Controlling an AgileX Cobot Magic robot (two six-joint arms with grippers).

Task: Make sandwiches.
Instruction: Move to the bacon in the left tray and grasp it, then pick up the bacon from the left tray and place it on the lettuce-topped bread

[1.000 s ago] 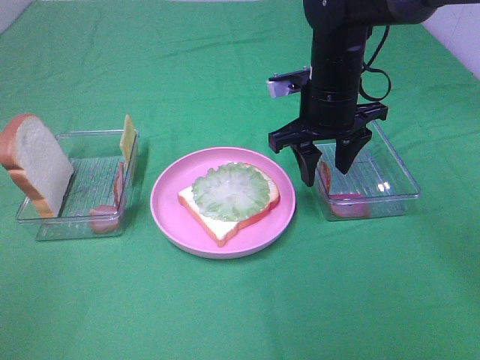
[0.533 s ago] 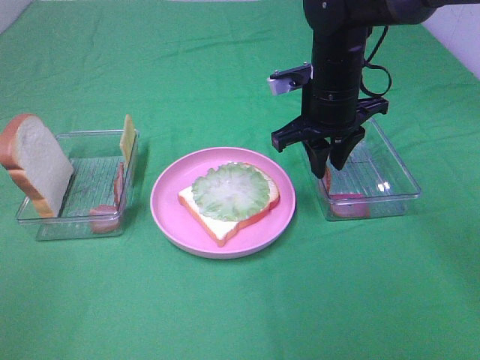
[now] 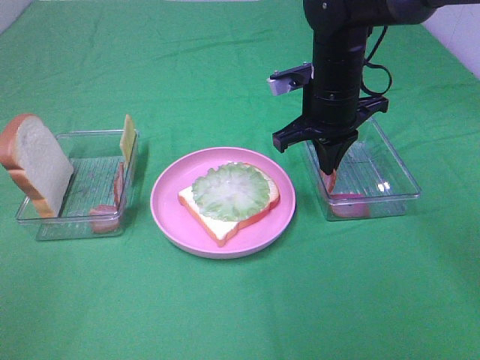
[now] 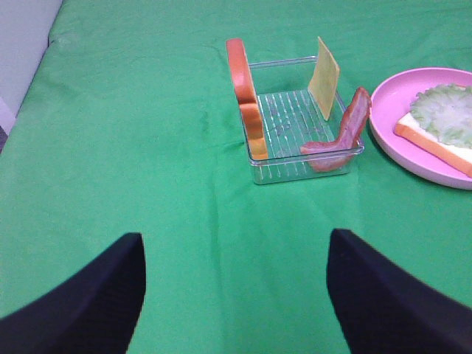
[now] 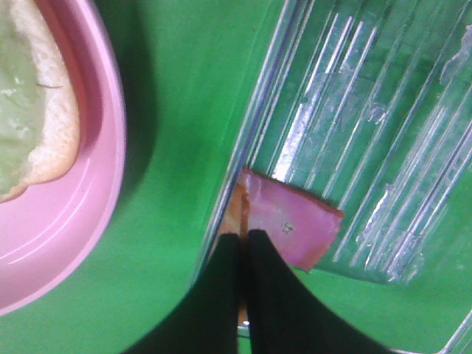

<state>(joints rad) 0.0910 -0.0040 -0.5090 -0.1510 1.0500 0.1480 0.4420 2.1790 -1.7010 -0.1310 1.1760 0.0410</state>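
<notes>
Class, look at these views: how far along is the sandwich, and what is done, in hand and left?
Done: bread slice topped with lettuce on the pink plate. In hand: right gripper shut on a bacon strip in its tray. Still to do: cheese slice and second bread slice wait in the other tray.

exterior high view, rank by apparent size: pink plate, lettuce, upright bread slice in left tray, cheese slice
1. pink plate
2. lettuce and upright bread slice: look about alike, not ranking them
3. cheese slice, seen nearly edge-on
</notes>
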